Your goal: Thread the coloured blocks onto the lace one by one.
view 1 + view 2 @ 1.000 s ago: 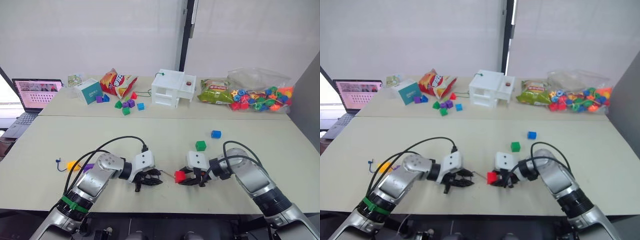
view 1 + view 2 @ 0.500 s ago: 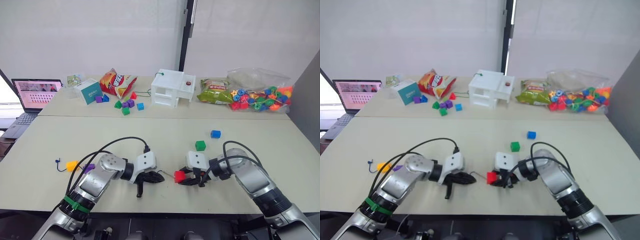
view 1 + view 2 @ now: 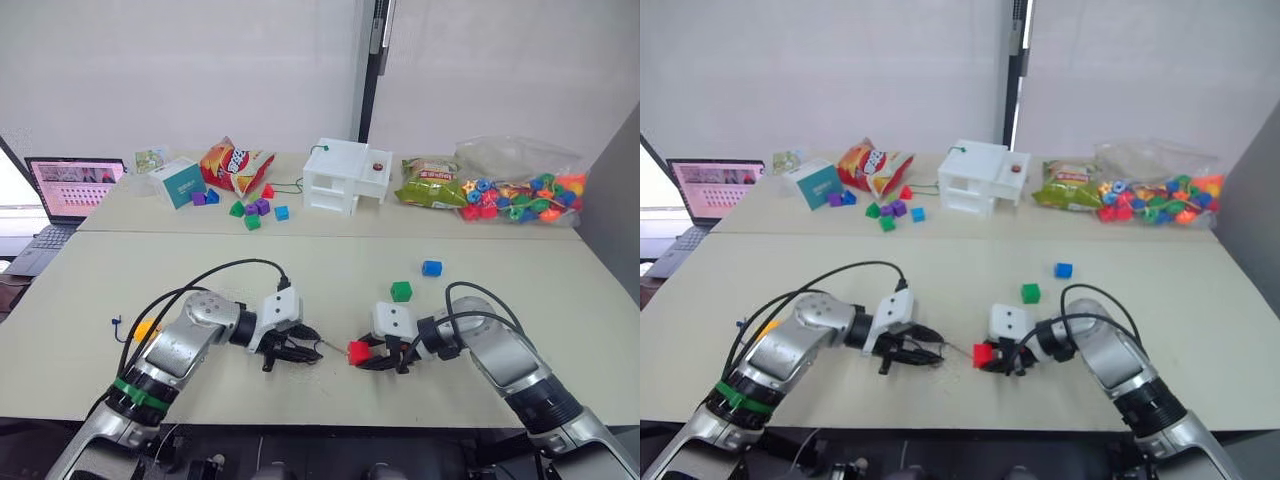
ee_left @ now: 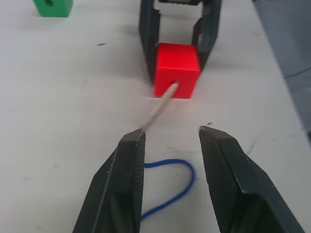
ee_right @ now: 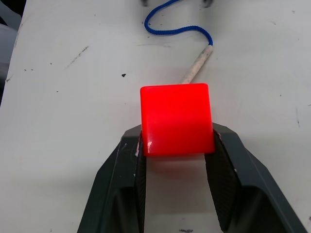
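My right gripper is shut on the red block, holding it low over the table near the front edge. The lace's stiff pale tip sticks into the hole in the red block's face, and its dark-blue cord loops on the table behind it. My left gripper is open just short of the block, its fingers to either side of the tip's rear end. Beyond lie the green block and the blue block. A yellow-orange block on the lace lies far left.
On the far table stand a laptop, a teal box, a snack bag, several small blocks, a white drawer unit and a clear bag of beads. Black cables arch over both forearms.
My left gripper has risen a little and turned at the wrist. The right gripper and the red block have stayed put.
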You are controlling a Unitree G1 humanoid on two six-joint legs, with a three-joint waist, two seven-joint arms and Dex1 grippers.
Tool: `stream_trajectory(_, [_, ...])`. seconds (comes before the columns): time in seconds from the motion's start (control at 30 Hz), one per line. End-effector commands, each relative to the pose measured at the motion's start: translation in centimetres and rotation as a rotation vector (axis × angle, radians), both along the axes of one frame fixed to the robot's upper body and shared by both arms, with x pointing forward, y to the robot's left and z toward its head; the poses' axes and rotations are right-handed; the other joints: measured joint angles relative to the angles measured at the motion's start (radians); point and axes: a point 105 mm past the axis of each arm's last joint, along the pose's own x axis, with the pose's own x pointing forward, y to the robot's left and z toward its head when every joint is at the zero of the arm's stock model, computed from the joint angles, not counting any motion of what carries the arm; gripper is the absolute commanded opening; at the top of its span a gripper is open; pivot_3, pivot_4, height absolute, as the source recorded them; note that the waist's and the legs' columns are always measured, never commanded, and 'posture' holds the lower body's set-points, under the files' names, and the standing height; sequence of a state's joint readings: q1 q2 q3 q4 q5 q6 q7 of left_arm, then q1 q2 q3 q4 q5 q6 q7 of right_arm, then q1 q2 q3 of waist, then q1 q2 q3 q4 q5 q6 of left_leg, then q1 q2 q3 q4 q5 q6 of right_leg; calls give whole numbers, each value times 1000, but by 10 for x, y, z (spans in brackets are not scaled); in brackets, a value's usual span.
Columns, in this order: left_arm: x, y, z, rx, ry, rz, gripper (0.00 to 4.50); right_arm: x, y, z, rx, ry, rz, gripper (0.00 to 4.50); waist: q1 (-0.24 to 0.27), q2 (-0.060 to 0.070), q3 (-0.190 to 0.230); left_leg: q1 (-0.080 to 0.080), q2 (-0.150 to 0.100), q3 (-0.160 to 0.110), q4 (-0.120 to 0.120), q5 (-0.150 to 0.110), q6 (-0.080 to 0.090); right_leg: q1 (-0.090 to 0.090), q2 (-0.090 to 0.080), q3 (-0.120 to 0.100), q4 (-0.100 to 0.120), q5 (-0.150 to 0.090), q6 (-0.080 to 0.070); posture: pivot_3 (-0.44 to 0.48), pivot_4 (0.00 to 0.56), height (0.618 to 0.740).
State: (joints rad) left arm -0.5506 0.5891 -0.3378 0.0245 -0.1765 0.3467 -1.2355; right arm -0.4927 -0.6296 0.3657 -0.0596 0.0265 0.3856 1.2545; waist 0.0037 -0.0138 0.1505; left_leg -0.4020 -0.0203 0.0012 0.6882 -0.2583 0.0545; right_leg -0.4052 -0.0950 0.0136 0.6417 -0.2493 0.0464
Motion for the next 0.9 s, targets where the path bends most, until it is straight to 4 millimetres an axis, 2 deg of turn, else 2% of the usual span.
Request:
stream_trajectory(0.03, [7,-8,2,-11,-43,-48,1864,-4,3,-5,-4,16,-6,1164,0,0,0,0,0,0,0,0,0,0,0,0,0,0,0,0,150,740])
stream_trajectory(0.37, [19,-6,-18,42,-35,-109,1864,-6,2,-4,0,20,-23,1164,-2,0,0,-1,0,0,0,0,0,-1,1,0,0,0,0,0,150,740])
stream_trajectory(0.7, [16,-19,-24,21,-20,-131,1864,-7,-1,-4,-3,20,-36,1164,0,0,0,-1,0,0,0,0,0,0,1,0,0,0,0,0,150,740])
stream_trajectory(0.9, [15,-18,-23,23,-22,-136,96,-6,-1,-3,-2,18,-37,1164,0,0,0,-1,0,0,0,0,0,0,1,0,0,0,0,0,150,740])
